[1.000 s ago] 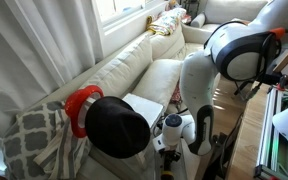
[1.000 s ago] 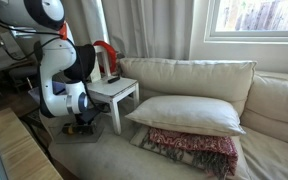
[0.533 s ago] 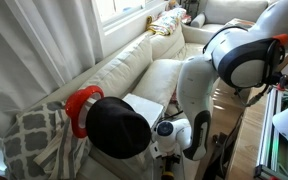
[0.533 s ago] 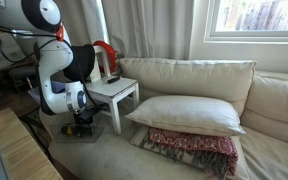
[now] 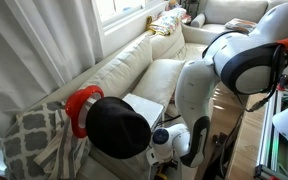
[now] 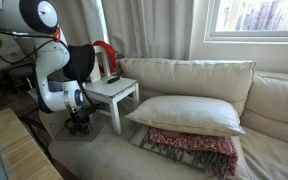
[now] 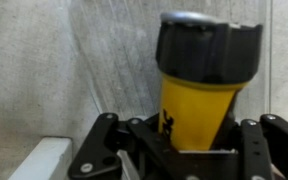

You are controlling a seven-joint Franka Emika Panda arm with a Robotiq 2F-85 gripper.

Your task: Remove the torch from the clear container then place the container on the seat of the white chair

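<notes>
Wrist view: a torch [image 7: 199,85] with a yellow body and a broad black head lies on its side, head toward 12 o'clock. The gripper [image 7: 194,152] enters from 6 o'clock, its black fingers [image 7: 109,150] closed tight against the yellow body. Faint edges of the clear container [image 7: 92,70] run at the torch's 9 and 3 o'clock over grey cloth; whether the torch is inside its walls cannot be told.

In an exterior view the white robot arm [image 6: 54,85] bends down at the frame's 9 o'clock, with the gripper [image 6: 79,124] low over the sofa seat, beside a small white surface [image 6: 116,92]. The cream sofa stretches toward 3 o'clock with a loose cushion [image 6: 189,112] on its seat
</notes>
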